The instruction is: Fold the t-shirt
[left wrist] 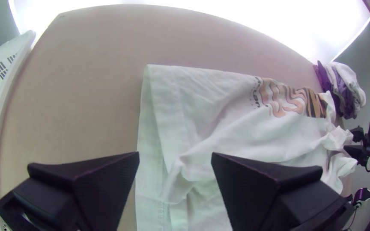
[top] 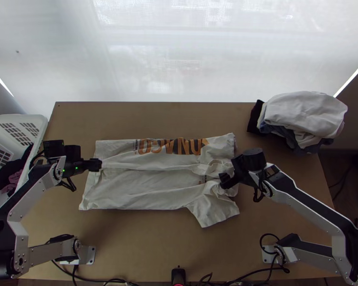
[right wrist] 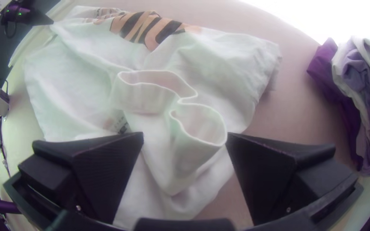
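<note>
Two grippers wait at your t-shirt [top: 136, 190], which lies in the middle of the table [top: 155, 238]. Take 12 o'clock as the far edge in the top view. The job looks about half done to you at most: the shirt seems partly folded along its length, but you can't be sure how all its layers lie. What is left is to smooth it, tuck in the sleeve [top: 212, 214] poking out toward 5 o'clock, and make it shorter.

The cloth is off-white, with big orange and dark print [top: 169, 146] along its 12 o'clock side. A soft ridge runs from 9 to 3 o'clock. The neck [right wrist: 144, 96], at 3 o'clock, stands up in wavy loops. Your left gripper [left wrist: 175, 160] is at the shirt's 9 o'clock end, fingers apart. Your right gripper [right wrist: 185, 139] is by the neck, its fingers apart too.
</note>
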